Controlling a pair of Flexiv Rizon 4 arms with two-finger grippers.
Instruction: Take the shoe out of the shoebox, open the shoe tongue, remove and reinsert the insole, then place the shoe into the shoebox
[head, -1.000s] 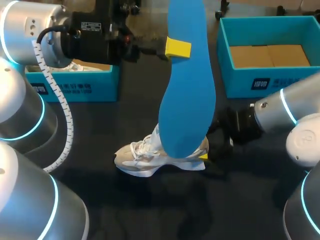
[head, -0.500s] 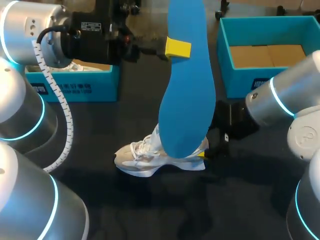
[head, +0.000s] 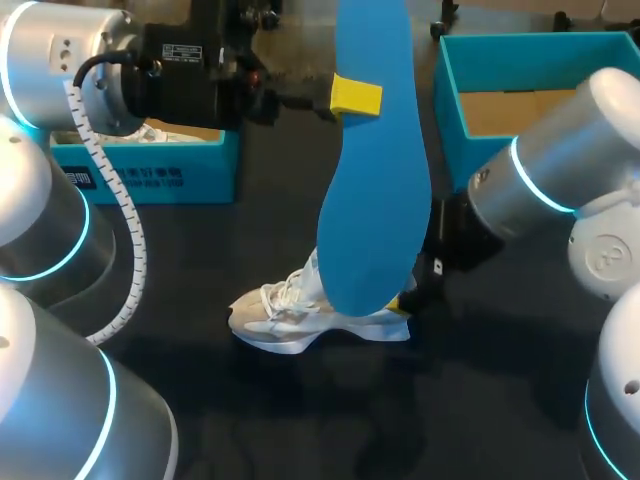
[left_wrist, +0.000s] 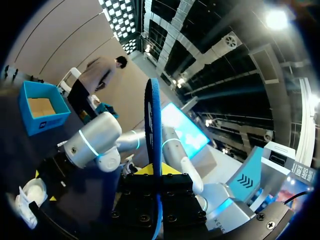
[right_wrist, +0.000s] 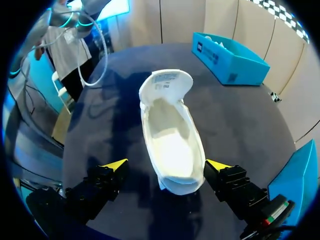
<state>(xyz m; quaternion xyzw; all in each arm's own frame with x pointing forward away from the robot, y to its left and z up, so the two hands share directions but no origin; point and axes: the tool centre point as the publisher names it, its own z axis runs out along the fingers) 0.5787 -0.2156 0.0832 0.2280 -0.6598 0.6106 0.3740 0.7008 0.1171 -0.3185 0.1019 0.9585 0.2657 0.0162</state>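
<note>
Left claw (head: 352, 97) pinches the blue insole (head: 375, 200) up high; right claw (right_wrist: 167, 165), spread either side of the shoe (right_wrist: 170, 132), seems ready to steady it.

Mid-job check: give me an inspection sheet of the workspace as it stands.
Surface: dark table.
Job's things: white shoe on the table, tongue folded open; blue insole out of it, held upright above; blue box at the far left with paper inside; second blue box at the far right.
Clutter: nothing seen.
Grippers: left gripper shut on the insole; right gripper open, fingers either side of the shoe's heel.
Cables: white ribbed cable along the left arm.
Surroundings: a person standing nearby; the hall's walls and ceiling.
</note>
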